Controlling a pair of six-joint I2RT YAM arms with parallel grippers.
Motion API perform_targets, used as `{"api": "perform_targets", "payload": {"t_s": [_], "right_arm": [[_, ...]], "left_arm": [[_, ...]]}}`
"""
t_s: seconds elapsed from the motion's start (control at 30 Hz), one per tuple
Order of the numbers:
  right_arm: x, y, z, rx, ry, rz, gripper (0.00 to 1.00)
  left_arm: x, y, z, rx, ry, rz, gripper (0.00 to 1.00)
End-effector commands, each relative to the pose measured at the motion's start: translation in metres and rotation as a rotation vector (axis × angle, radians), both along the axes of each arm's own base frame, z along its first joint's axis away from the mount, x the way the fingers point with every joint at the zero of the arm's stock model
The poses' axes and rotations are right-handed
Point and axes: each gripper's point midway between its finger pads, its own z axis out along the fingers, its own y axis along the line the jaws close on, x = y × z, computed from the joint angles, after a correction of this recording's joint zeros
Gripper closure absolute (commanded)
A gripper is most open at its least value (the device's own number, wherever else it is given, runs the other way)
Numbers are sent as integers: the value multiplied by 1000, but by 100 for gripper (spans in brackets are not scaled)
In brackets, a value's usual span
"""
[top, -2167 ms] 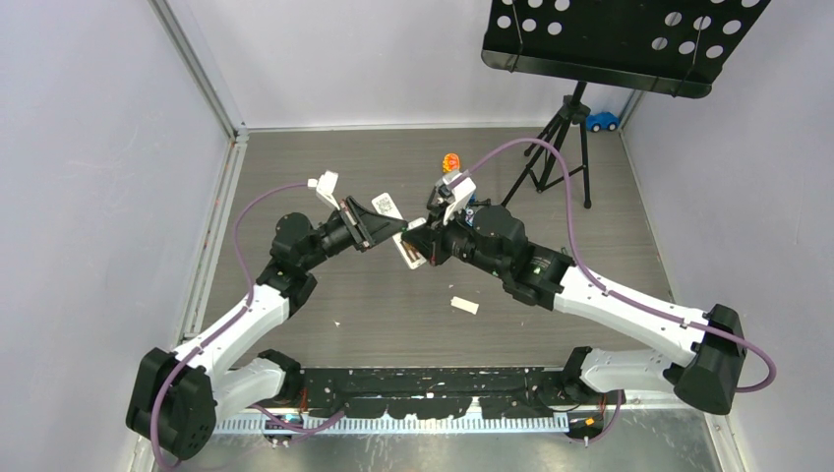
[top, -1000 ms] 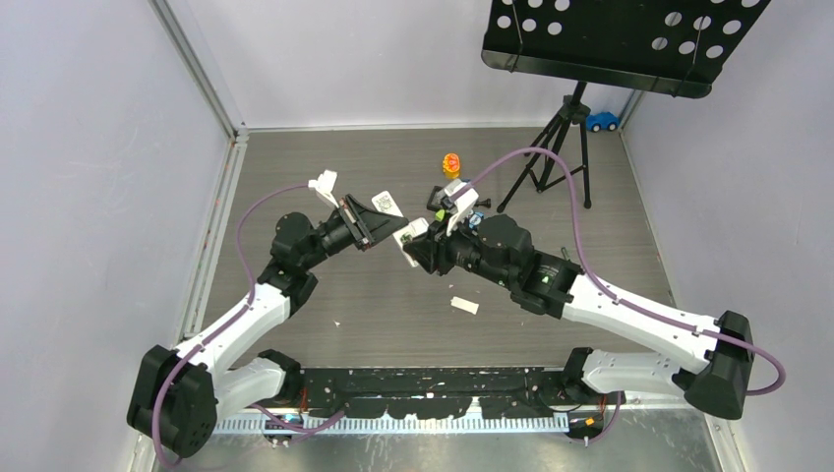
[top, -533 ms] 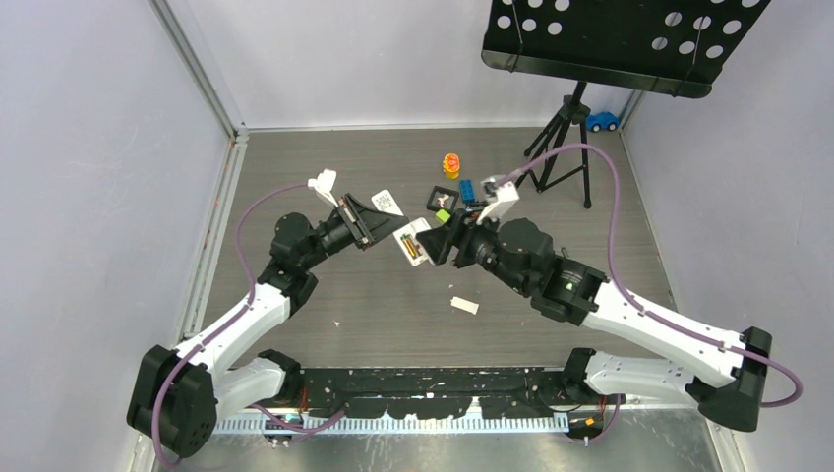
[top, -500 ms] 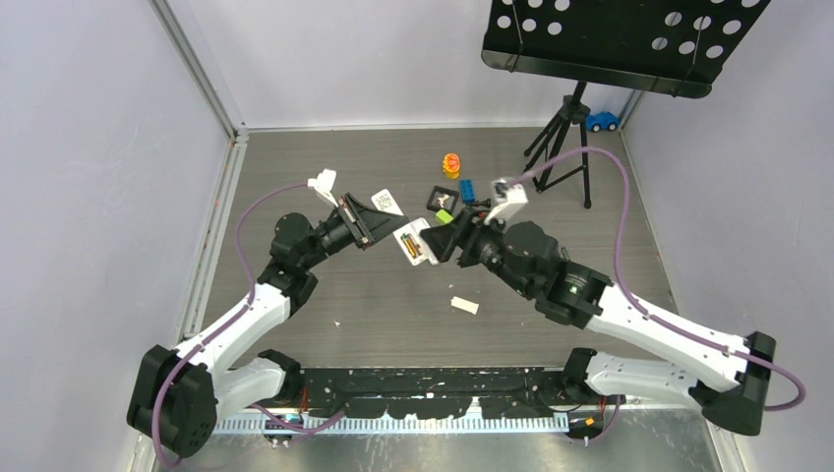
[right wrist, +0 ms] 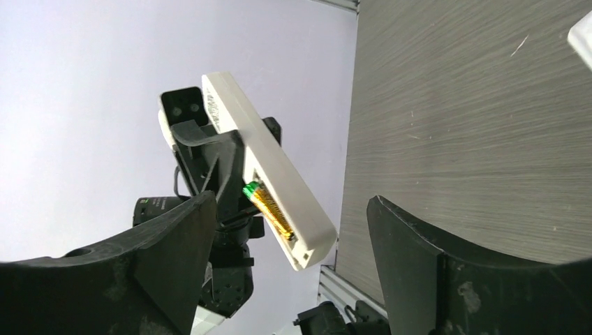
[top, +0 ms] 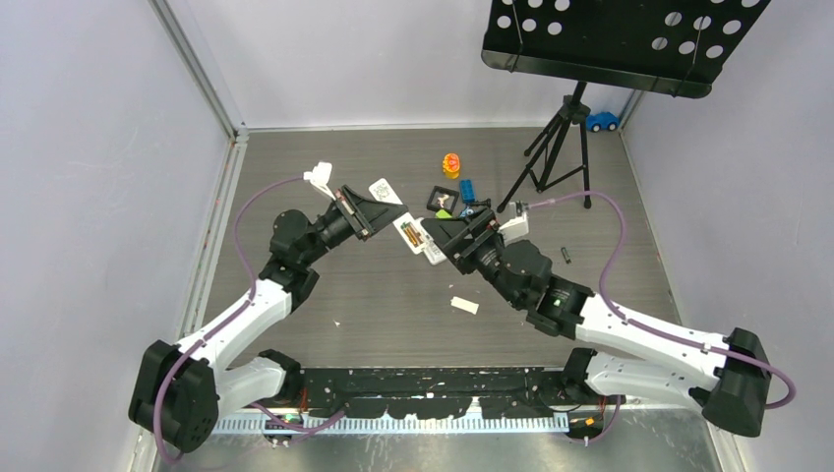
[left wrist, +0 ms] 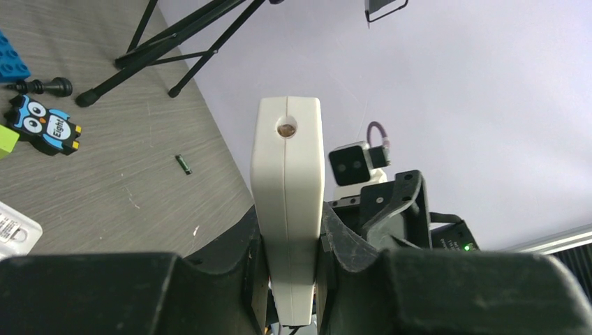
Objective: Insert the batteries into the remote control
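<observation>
My left gripper (top: 386, 221) (left wrist: 288, 234) is shut on the white remote control (top: 420, 241) (left wrist: 288, 195), held flat off the table. Its open recess faces up, and a gold battery with a green end (right wrist: 268, 205) (top: 413, 236) lies in it. My right gripper (top: 455, 236) (right wrist: 292, 209) stands open just right of the remote, jaws wide and empty, not touching it. Another dark battery (top: 565, 255) (left wrist: 183, 164) lies loose on the table to the right.
A small white piece (top: 464, 305) lies on the table nearer the bases. Behind the grippers are an orange toy (top: 451, 164), a blue brick (top: 467, 189), an owl tile (left wrist: 45, 125) and a chess piece (left wrist: 42, 86). A black tripod stand (top: 561, 147) is at the back right.
The right gripper has opened and drawn back to the right of the remote, leaving the battery in the recess. The left gripper has shifted the remote slightly away.
</observation>
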Motion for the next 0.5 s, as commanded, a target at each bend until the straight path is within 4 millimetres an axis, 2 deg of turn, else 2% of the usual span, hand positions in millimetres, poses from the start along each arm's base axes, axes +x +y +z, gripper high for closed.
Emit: {"api": "perform_targets", "payload": {"t_s": [0.0,0.37,0.47], "right_arm": [[7,16,34,181,13,8,16],[5,31,58,173,-82,70,15],[7,37,58,160,-80,99,15]], "left_arm": [[3,3,44,-71,-115,22,100],[6,0,40,-64,-100,13,100],[6,-1,39,-63,-97,10,100]]}}
